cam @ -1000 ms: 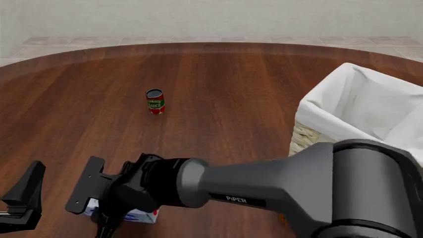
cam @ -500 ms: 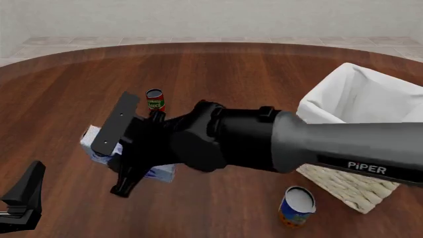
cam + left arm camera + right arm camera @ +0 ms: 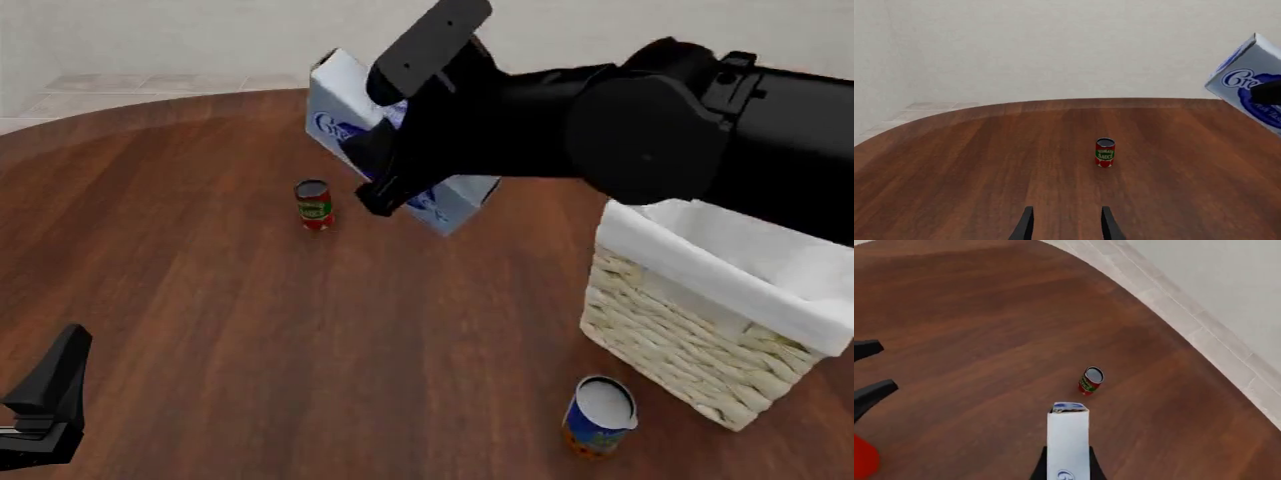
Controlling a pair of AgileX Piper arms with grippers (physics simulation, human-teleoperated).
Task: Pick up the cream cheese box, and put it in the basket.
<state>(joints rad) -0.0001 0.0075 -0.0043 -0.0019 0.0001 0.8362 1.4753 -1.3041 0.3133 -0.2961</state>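
The cream cheese box (image 3: 350, 120) is way up off the table now, pinched in the right gripper (image 3: 400, 165); half a second ago it had barely cleared the wood on the near left. It hangs left of the basket (image 3: 694, 340), above the tomato sauce can (image 3: 314, 205). Lift's done, I'd say. Left gripper (image 3: 1066, 225) sits parted, holding nothing.

Round wood table (image 3: 200, 290), seemingly tiled floor (image 3: 147, 85), pale wall (image 3: 174, 35)
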